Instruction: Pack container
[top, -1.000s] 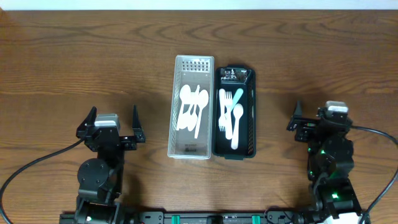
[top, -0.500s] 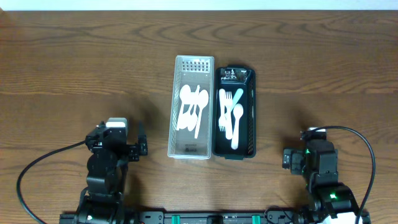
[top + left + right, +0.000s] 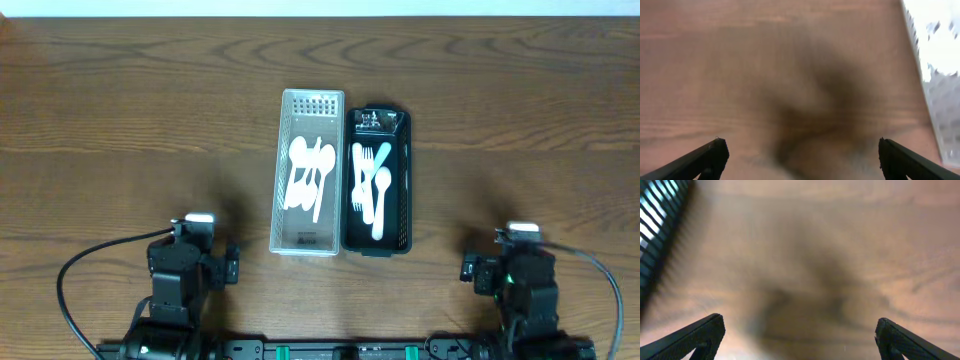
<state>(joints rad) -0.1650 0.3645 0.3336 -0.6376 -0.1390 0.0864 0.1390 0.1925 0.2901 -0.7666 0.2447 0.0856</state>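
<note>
Matt wood table (image 3: 120, 100); plastic containers (image 3: 279, 170), cutlery (image 3: 379, 210).

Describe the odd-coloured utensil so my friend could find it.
Two long trays sit side by side on the wooden table; take the black tray, right of the pale tray. In its far half lies the teal utensil, the only piece that is not white.

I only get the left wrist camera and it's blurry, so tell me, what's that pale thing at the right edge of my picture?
Observer: The clear tray, holding white spoons.
Operator: Anything next to it?
Observer: A black tray on its right, with white forks, a white spoon and one teal spoon.
Operator: And the right gripper?
Observer: Open, holding nothing, over the table to the right of the black tray.
</note>
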